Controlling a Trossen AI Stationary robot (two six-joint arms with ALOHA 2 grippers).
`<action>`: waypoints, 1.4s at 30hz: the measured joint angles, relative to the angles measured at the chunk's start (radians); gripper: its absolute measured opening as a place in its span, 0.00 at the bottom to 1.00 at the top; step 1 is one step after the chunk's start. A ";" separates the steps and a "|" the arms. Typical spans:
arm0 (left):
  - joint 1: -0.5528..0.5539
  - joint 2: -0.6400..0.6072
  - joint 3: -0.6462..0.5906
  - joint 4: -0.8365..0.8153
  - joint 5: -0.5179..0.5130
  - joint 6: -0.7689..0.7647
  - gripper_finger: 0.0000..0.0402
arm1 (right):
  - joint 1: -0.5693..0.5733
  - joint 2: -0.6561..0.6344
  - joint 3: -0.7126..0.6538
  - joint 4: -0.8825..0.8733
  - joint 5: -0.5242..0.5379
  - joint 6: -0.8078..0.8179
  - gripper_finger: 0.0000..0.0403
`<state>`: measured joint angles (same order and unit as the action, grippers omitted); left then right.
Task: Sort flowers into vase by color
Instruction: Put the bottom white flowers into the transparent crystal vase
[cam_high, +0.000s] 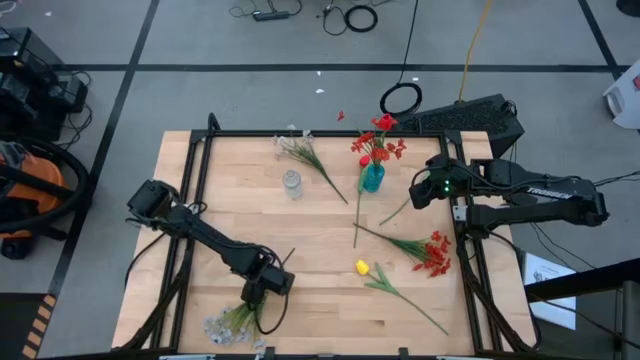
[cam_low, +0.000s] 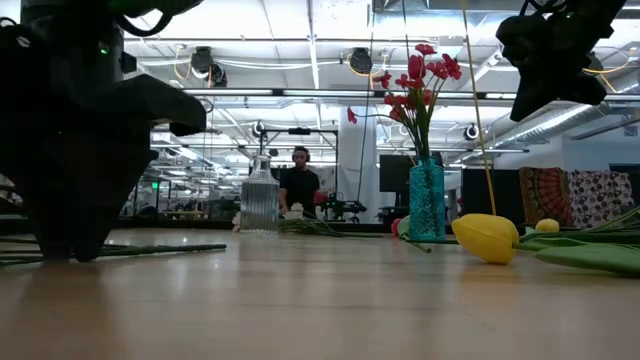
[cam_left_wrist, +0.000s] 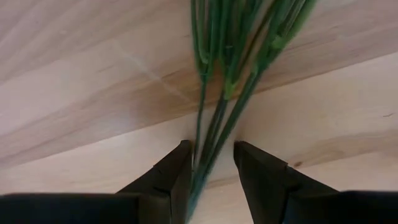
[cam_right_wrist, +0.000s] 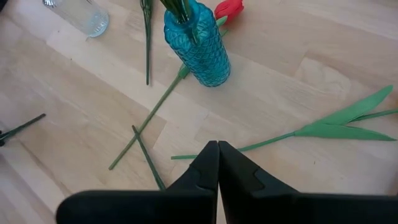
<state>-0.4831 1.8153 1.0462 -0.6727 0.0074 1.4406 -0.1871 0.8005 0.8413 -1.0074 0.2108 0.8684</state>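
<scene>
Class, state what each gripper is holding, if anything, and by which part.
Left gripper: open around the stems of the pale spray, not yet clamped. Right gripper: shut, holding nothing.

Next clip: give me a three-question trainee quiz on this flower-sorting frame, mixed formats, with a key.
1. True or false: the blue vase holds red flowers.
2. The left tool straddles: A) yellow tulip B) green stems C) clear vase.
3. Fill in: the right tool is ____.

Key: 1 true. 2 B; its fingers stand apart on either side of the stems, low at the table. 3 shut, empty, hanging above the table.
</scene>
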 joint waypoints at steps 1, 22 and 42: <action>0.000 0.012 0.000 0.000 0.000 0.018 0.33 | 0.000 0.000 0.000 0.000 0.000 0.000 0.00; 0.125 0.047 0.017 0.012 -0.008 -0.536 0.03 | 0.000 0.000 0.000 0.009 0.007 -0.049 0.00; 0.211 -0.173 0.004 0.491 -0.294 -1.407 0.03 | 0.070 0.000 0.000 0.006 -0.008 -0.096 0.00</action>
<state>-0.2717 1.6421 1.0501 -0.1821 -0.2866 0.0332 -0.1173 0.8005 0.8410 -1.0012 0.2024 0.7727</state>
